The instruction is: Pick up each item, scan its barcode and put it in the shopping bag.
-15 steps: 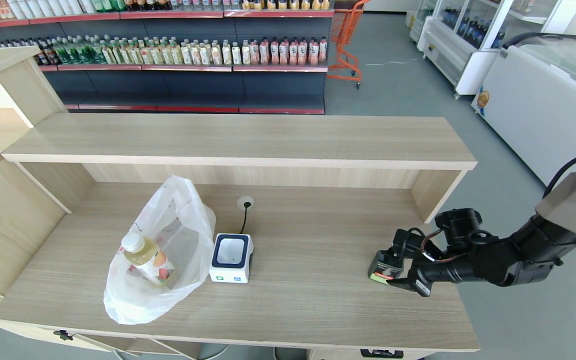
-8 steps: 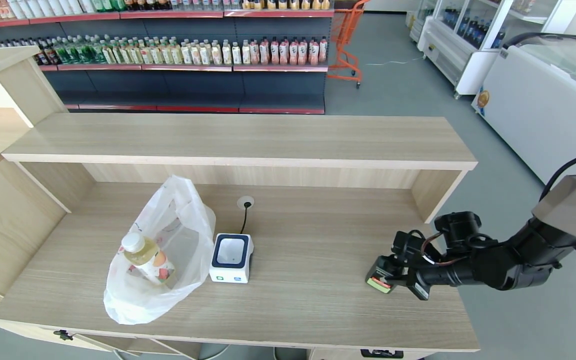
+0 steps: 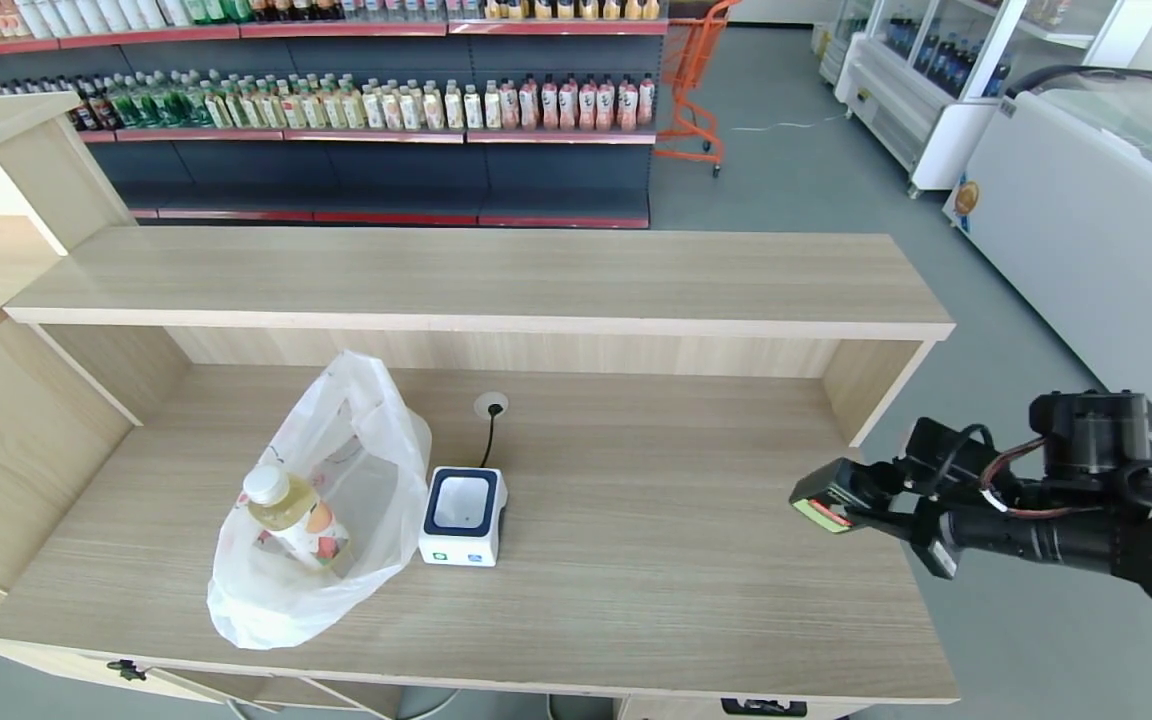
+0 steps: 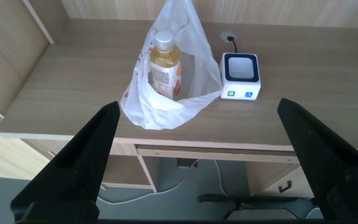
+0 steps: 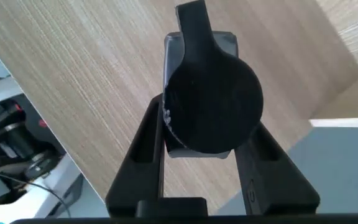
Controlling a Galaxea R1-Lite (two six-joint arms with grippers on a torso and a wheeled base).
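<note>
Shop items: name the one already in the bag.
The white-capped bottle, standing inside the plastic bag beside the scanner. The other, a small dark item, is held in the air by the right end effector.

The counter [image 3: 656,600] is matt pale wood grain; the shopping bag [image 3: 386,470] thin, translucent, crinkled plastic; the scanner [image 3: 461,548] smooth white plastic.

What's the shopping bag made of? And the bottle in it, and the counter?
Shopping bag: thin plastic film, it seems, whitish and half see-through, crumpled in soft folds.
Bottle: probably clear plastic, glossy, with a white cap; it could be glass.
Counter: wood or wood-look laminate, matt, with pale streaky grain.
</note>
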